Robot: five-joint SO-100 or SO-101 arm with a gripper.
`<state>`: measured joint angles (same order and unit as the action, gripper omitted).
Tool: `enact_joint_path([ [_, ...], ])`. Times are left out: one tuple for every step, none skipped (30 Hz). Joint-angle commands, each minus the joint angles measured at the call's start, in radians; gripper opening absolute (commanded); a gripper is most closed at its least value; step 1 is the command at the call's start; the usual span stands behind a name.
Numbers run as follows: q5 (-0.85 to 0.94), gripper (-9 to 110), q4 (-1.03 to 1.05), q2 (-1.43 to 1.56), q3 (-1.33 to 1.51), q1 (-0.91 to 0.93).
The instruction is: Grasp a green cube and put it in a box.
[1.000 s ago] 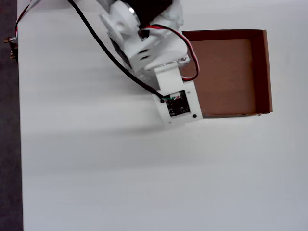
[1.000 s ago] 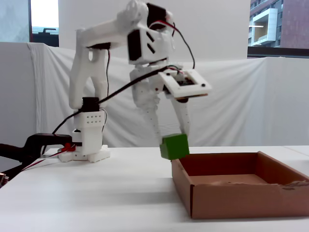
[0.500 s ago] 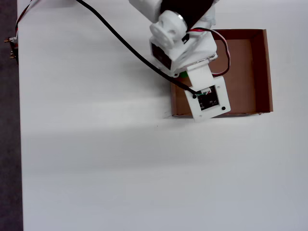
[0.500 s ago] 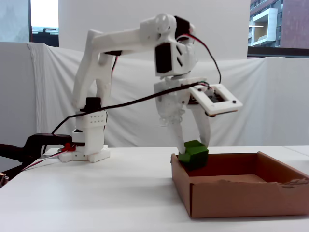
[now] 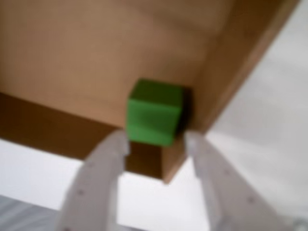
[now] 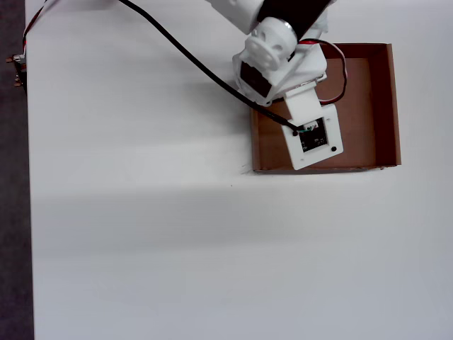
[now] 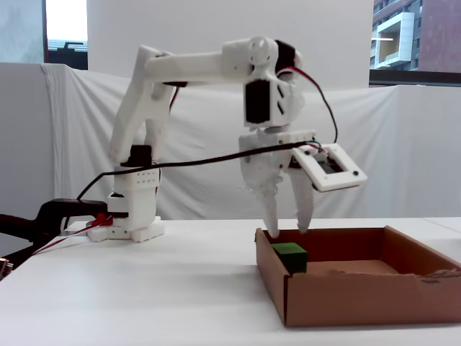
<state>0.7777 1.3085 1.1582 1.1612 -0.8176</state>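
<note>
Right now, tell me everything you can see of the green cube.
The green cube is a small, solid, bright-green block with plain matte faces. It rests on the brown floor of the box, tucked into a corner close to two low cardboard walls, as the wrist view shows, though blurred. The gripper hangs just above it with jaws spread, not touching it in the fixed view. The overhead view hides the cube under the arm.

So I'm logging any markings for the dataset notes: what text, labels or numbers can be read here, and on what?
None can be read.
The circuit board on the wrist: possible markings, too small to read.
The green cube and the box: plain, no print.
</note>
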Motion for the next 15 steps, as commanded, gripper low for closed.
enact_joint_path([
  [-0.003,15,0.005,0.008,-0.043,-0.006],
  [-0.003,15,0.005,0.008,-0.043,-0.006],
  [-0.005,15,0.005,0.011,-0.043,-0.005],
  [-0.005,15,0.005,0.012,-0.041,-0.005],
  [-0.005,15,0.006,0.014,-0.041,-0.003],
  [-0.005,16,0.006,0.017,-0.041,-0.003],
  [-0.005,16,0.008,0.018,-0.041,-0.002],
  [-0.005,16,0.009,0.021,-0.040,-0.002],
  [-0.006,17,0.011,0.025,-0.040,0.002],
  [-0.006,18,0.012,0.028,-0.040,0.003],
  [-0.006,18,0.014,0.031,-0.040,0.005],
  [-0.006,19,0.015,0.035,-0.040,0.008],
  [-0.006,19,0.017,0.038,-0.040,0.009],
  [-0.006,19,0.017,0.043,-0.038,0.011],
  [-0.006,19,0.017,0.046,-0.035,0.011],
])
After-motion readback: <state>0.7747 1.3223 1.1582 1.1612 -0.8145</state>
